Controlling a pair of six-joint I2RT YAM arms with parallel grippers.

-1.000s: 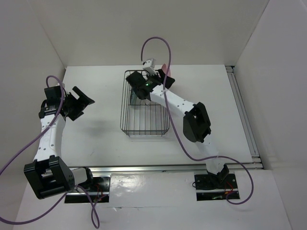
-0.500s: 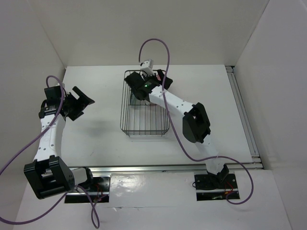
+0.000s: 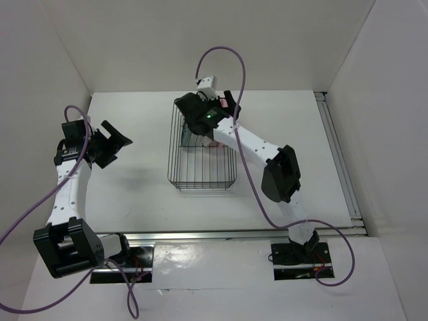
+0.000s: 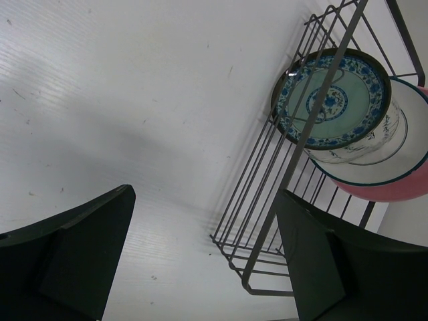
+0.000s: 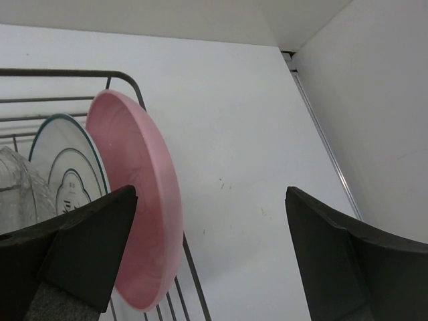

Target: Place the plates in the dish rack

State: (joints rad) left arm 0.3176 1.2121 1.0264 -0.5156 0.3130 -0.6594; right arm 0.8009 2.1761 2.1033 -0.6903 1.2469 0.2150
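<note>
Four plates stand on edge in a row inside the dish rack (image 3: 200,180): the teal patterned plate (image 4: 332,99), the clear glass plate (image 5: 17,190), the white dark-rimmed plate (image 5: 67,167) and, last in the row, the pink plate (image 5: 144,200). The right gripper (image 5: 210,194) is over the rack's far end, just by the pink plate, with its jaws wide apart and holding nothing. The left gripper (image 4: 204,200) is well apart from the rack, to its left, also open wide and empty.
</note>
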